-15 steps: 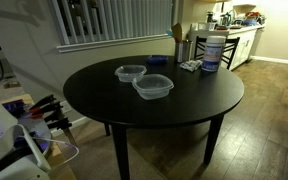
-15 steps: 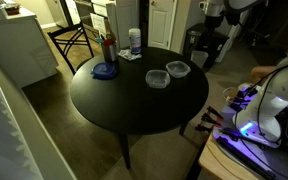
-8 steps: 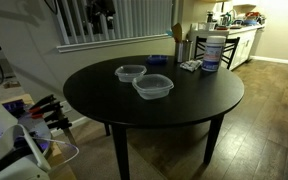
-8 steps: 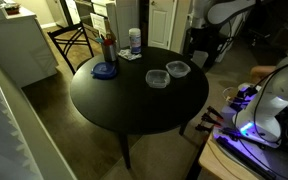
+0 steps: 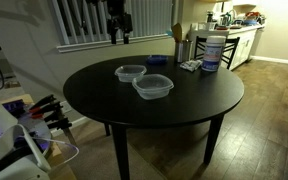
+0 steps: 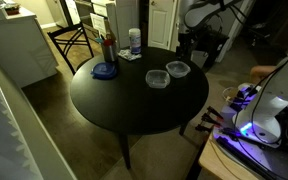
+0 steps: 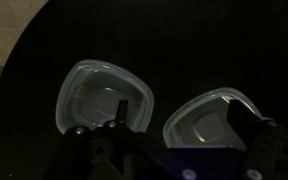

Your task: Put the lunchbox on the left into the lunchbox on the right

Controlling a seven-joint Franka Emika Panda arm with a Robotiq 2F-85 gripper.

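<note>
Black round counter (image 5: 184,105) carries two clear lunchboxes near centre, just beside each other. Wrist view: left lunchbox (image 7: 108,97) sits at 9 o'clock of right lunchbox (image 7: 219,115), both upright, open-topped. Gripper (image 7: 172,138) hovers well above counter, fingers (image 7: 79,140) spread apart, gripping nothing. White tub (image 5: 212,50) at counter's 1 o'clock rim in an exterior view.

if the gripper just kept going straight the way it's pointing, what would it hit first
Probably the black table, in the gap between the left lunchbox and the right lunchbox in the wrist view; depth is unclear, so the gripper might clip a rim instead.
</note>
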